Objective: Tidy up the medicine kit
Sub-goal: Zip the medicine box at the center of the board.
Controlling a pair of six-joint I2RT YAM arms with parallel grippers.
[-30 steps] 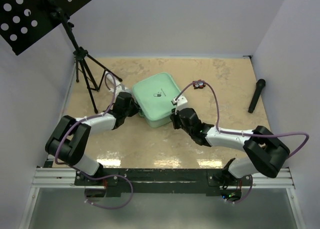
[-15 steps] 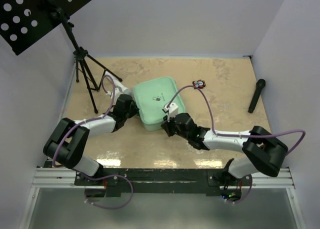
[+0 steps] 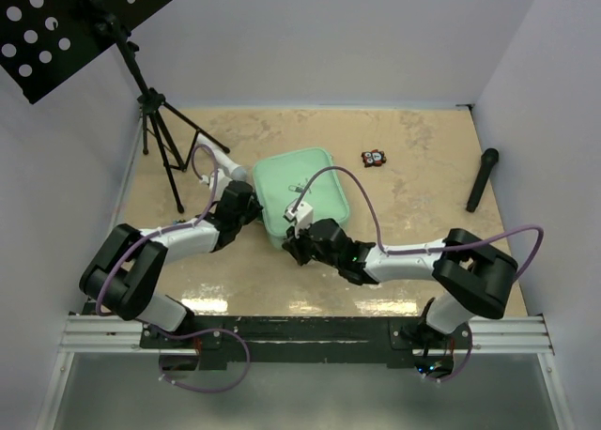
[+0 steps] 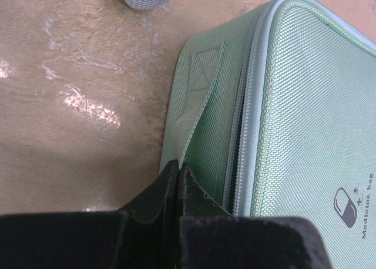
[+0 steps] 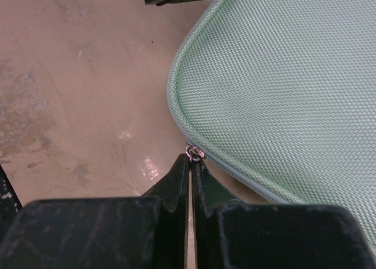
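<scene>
Top external, asks the first: where does the medicine kit point(image 3: 315, 181) lie?
Second: On the table point(image 3: 423, 195), near its middle, lid up and turned a little askew. Both arms reach in to it from the near edge.
First: And the left tool point(image 3: 252, 203)?
Second: At the kit's left side. The left wrist view shows it closed, with the lower edge of the side strap point(image 4: 197, 98) seemingly nipped between the tips.
First: The right tool point(image 3: 291, 245)?
Second: Closed too, at the kit's near-left corner. It has the zip pull point(image 5: 192, 153) pinched right at its tips.
First: So what does the next move turn on?
Second: Likely the zip line. From the pull it bends round that corner and runs up the left side toward the left tool, so the right arm is nearer and must follow the curve while the left steadies the case
</scene>
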